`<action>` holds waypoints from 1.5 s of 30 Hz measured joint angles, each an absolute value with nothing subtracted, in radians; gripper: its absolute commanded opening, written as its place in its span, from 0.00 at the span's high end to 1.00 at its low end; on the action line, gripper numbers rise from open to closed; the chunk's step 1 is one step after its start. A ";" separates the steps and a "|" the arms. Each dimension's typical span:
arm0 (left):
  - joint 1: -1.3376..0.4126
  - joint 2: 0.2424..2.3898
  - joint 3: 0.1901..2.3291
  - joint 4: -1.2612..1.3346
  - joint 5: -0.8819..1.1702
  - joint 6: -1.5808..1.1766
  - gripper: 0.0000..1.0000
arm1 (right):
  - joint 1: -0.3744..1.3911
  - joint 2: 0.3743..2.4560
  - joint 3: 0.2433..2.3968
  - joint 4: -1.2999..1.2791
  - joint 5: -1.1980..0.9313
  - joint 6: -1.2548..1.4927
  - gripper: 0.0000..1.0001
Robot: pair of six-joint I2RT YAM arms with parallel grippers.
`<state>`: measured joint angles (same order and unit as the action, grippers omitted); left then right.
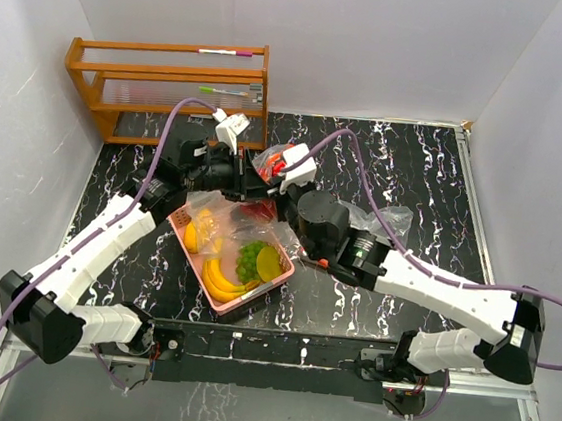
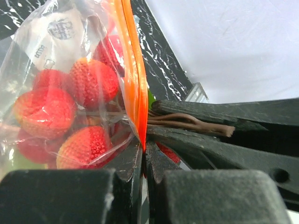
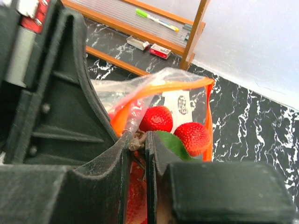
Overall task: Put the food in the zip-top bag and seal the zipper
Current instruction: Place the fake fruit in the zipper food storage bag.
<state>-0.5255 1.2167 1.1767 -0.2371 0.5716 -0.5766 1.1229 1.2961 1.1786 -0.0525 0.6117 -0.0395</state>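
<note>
- While both claws meet at the zip-top bag [image 1: 271, 161], it hangs lifted over the far middle of the table, just beyond the pink basket [image 1: 213, 302].
- At the left gripper [image 2: 144, 151] the jaws are closed almost to touching, pinching the bag's orange zipper strip [image 2: 133, 70]. The strawberries [image 2: 91, 81] sit inside the bag, left of that strip in the wrist view.
- At the right gripper [image 3: 138, 147] the jaws are likewise nearly together, nipping the strawberries' brown stem at the bag's mouth.
- A banana bunch [image 1: 219, 280], green pieces [image 1: 249, 257] and a yellow-orange fruit [image 1: 194, 236] lie in the basket, so loading looks only part done.
- Sealing now would likely be premature, since the mouth needs to be open for the rest.
- To do this well, one claw should hold its lip firm and high so the strawberries cannot spill. The other should let go gently and fetch from the basket.
- Any pull on the lips should go apart, not along the strip, to avoid zipping it or tearing the film.
</note>
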 measured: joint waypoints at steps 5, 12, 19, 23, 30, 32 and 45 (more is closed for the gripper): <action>-0.527 1.179 1.144 -0.178 0.641 -0.596 1.00 | 1.131 1.189 1.044 0.003 0.639 0.003 0.91; -0.532 1.037 1.025 0.057 0.770 -0.719 1.00 | 1.129 1.045 0.947 0.052 0.627 0.039 0.88; -0.533 1.048 0.957 0.248 0.827 -0.845 1.00 | 1.127 1.079 0.959 0.049 0.612 0.088 0.49; -0.532 1.084 0.926 0.270 0.828 -0.867 1.00 | 1.127 1.116 0.997 -0.009 0.631 0.093 0.35; -0.530 1.196 0.960 0.271 0.841 -0.865 1.00 | 1.105 1.086 1.040 -0.138 0.664 0.078 0.30; -0.531 1.222 1.011 0.221 0.828 -0.838 1.00 | 1.104 1.060 1.060 -0.167 0.660 0.083 0.30; -0.533 1.470 1.380 0.105 0.693 -0.735 1.00 | 1.125 0.867 1.172 -0.188 0.612 0.147 0.02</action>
<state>-0.5331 1.4700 1.3796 0.1047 0.6930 -0.7353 1.1248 0.8669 1.1725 -0.1883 0.6125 0.1467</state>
